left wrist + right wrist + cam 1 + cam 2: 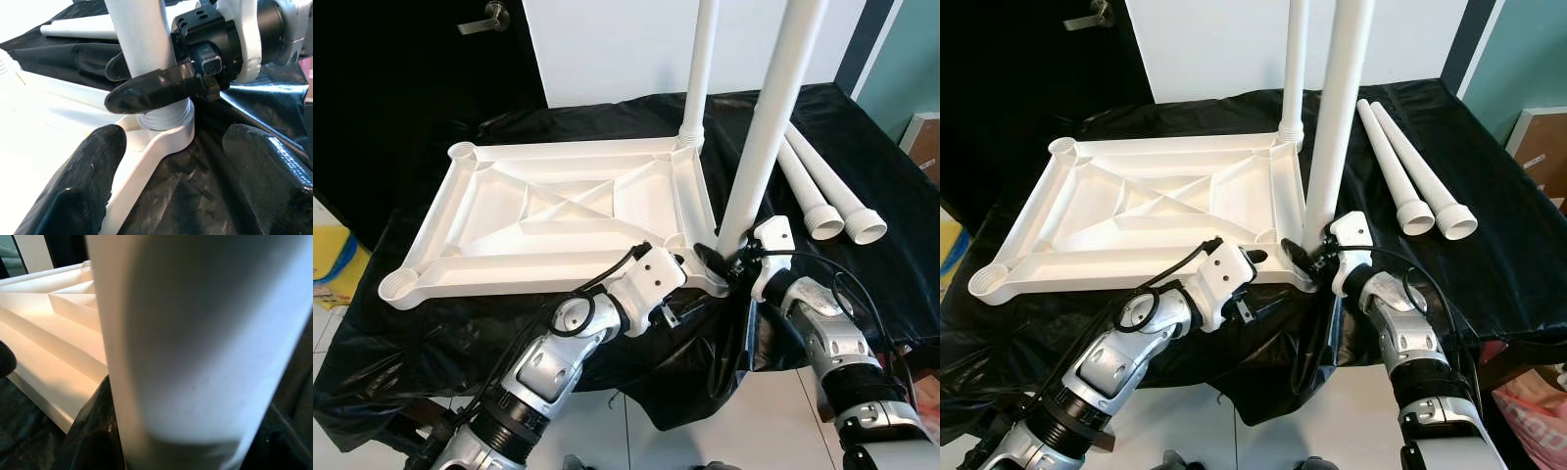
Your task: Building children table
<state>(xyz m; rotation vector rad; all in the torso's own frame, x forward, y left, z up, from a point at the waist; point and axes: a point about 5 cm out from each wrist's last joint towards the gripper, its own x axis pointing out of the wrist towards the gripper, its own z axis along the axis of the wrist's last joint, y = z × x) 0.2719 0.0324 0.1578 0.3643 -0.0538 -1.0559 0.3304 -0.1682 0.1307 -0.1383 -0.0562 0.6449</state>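
Note:
A white table top (509, 274) lies upside down on a black cloth (862, 127). One white leg (700, 69) stands upright in its far right corner socket. A second leg (769, 117) stands at the near right corner socket (166, 129), with my right gripper (720, 257) shut on its lower end. Its black fingers (156, 85) wrap the leg just above the socket. My left gripper (176, 181) is open, low beside that same corner, one finger over the table top's edge and the other over the cloth. Two loose legs (822, 186) lie on the cloth to the right.
The sockets at the near left (399, 286) and far left (462, 152) corners are empty. A dark door with a handle (484, 18) and a white wall stand behind. A yellow object (333, 255) lies on the tiled floor at left, and a cardboard box (925, 142) sits at right.

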